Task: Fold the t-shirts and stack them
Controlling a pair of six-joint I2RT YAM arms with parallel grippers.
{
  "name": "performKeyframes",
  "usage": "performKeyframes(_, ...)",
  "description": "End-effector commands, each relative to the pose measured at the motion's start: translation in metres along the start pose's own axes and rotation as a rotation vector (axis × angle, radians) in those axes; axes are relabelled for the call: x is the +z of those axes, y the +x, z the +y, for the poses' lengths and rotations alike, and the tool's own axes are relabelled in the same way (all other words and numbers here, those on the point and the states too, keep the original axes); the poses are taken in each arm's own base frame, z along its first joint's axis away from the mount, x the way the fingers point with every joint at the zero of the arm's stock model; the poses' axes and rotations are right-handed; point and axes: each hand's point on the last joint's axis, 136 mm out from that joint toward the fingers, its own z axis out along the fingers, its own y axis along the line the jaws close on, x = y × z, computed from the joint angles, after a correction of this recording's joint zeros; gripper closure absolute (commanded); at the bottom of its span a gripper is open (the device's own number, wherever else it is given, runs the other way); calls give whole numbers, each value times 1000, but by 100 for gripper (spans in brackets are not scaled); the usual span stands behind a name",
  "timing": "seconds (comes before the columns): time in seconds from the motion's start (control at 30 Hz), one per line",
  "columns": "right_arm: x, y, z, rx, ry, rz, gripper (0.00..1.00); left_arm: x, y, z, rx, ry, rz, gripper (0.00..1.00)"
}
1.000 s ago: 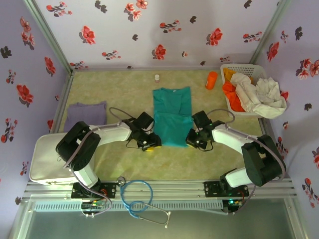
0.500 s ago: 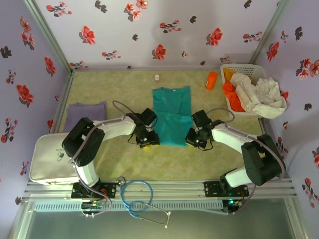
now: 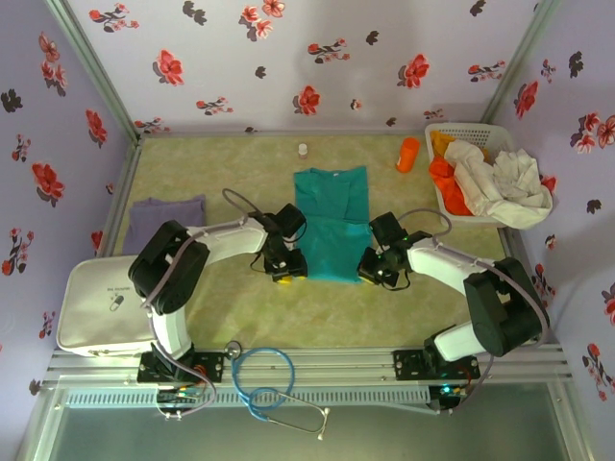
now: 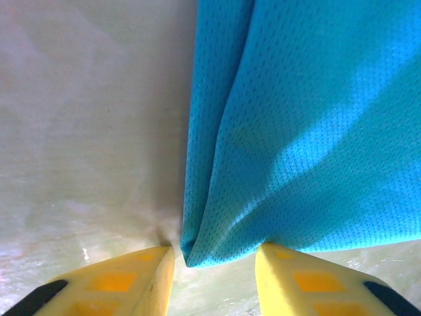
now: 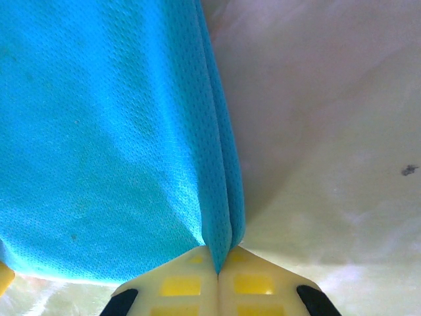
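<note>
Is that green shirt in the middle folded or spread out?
Partly folded: the teal-green shirt lies as a narrow strip, no sleeves sticking out, edge layers doubled, not yet folded crosswise.

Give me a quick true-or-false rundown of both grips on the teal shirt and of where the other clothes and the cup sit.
1. The right gripper is clamped on the near right corner of the teal shirt. True.
2. The left gripper is shut on the teal shirt. False: its fingers stand apart, with the near left corner between them.
3. The purple shirt lies on the teal shirt. False: it lies apart, at the table's left side.
4. The basket holds orange cloth and off-white cloth. True.
5. The orange cup is in the basket. False: it stands on the table, left of the basket.
</note>
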Motion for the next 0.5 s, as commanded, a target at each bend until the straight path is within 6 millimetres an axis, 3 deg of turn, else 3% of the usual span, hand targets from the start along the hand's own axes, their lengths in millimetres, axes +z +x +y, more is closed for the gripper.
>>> performKeyframes(0.0, 1, 1, 4, -17, -4, 14, 100, 12, -34, -18, 63, 52, -91, 65)
performKeyframes(0.23, 0, 0, 3, -19, 1, 9, 100, 10, -45, -25, 86, 59, -98, 71)
performKeyframes(0.47, -1, -2, 4, -22, 4, 2, 100, 3, -47, -24, 86, 58, -102, 85)
